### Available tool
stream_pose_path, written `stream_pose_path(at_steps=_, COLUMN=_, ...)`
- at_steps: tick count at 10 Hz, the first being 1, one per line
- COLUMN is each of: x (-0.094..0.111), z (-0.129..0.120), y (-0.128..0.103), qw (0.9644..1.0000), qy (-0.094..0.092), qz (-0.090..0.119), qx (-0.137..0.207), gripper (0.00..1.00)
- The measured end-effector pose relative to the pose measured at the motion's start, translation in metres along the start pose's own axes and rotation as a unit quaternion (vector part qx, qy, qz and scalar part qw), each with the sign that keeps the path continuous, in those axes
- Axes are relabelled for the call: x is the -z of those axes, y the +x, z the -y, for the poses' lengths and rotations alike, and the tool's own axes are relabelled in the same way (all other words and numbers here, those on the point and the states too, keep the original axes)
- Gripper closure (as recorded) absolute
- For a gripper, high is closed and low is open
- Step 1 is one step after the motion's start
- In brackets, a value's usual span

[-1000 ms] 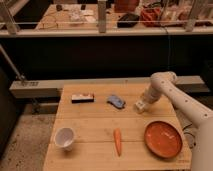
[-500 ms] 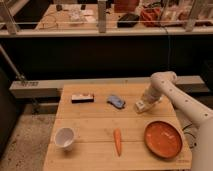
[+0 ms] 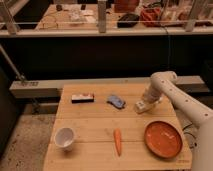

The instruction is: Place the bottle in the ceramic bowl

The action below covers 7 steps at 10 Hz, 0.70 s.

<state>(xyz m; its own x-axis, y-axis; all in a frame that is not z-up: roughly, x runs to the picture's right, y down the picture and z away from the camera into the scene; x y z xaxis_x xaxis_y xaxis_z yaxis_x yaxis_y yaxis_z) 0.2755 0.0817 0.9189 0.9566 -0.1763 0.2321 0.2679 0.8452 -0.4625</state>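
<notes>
A small blue crumpled object (image 3: 116,101), possibly the bottle, lies on the wooden table (image 3: 90,125) at the back centre. A white bowl (image 3: 65,138) stands at the front left. A wide orange-red dish (image 3: 163,139) sits at the front right. My gripper (image 3: 142,106) hangs from the white arm (image 3: 170,90) and is low over the table. It is just right of the blue object and apart from it, behind the orange-red dish.
A carrot (image 3: 118,142) lies at the front centre. A dark flat bar with a white label (image 3: 82,98) lies at the back left. A railing and a cluttered bench (image 3: 100,15) run behind the table. Bare floor (image 3: 25,145) is to the left.
</notes>
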Motion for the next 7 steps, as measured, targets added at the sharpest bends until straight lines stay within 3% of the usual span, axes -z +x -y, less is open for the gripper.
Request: stream_pose_path(at_steps=7, x=0.0022, z=0.0012, y=-0.0006, qw=1.0000, qy=0.001, qz=-0.001, qx=0.001, gripper=0.98)
